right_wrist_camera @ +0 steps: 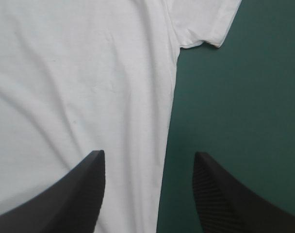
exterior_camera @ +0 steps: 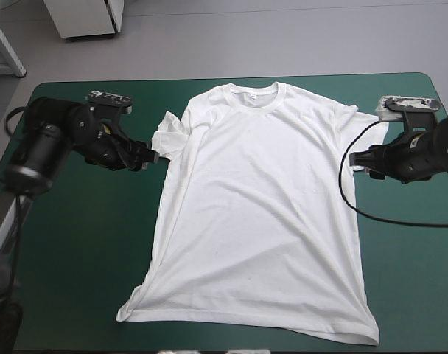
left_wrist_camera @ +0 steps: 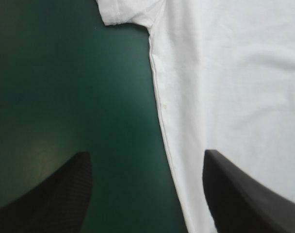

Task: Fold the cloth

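Left claw [exterior_camera: 152, 156] and right claw [exterior_camera: 357, 158] hover released high above the side edges of the flat T-shirt [exterior_camera: 261, 214]; a shallow pinch could catch only one layer.

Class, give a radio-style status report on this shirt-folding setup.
Left gripper open, right gripper open, each still high above a side seam. T-shirt spread flat, unfolded. No obstruction seen.

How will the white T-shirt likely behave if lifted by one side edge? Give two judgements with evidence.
Probably floppy: the T-shirt lies flat with soft wrinkles, so it should sag from any grip. Likely light and thin: one sleeve lies crumpled.
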